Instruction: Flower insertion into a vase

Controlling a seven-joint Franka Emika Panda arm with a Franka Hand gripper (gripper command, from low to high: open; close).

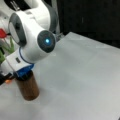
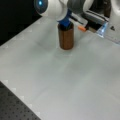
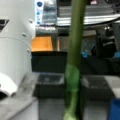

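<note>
Vase (image 1: pixel 28 87) upright on white table (image 1: pixel 82 80), long axis vertical, mouth up; dark brown cylinder, also seen near top centre in a front view (image 2: pixel 66 37). Arm's blue end part (image 1: pixel 24 70) sits right over mouth, hiding rim. Gripper (image 2: pixel 65 23) at vase mouth in both front views; claw nearly shut, most likely on the flower stem. Flower: green stem (image 3: pixel 75 50) runs vertical through wrist view, close to camera; red bloom (image 1: pixel 3 33) and green leaves (image 1: pixel 10 46) at a front view's left edge. White arm body (image 1: pixel 32 37) blocks much behind vase.
</note>
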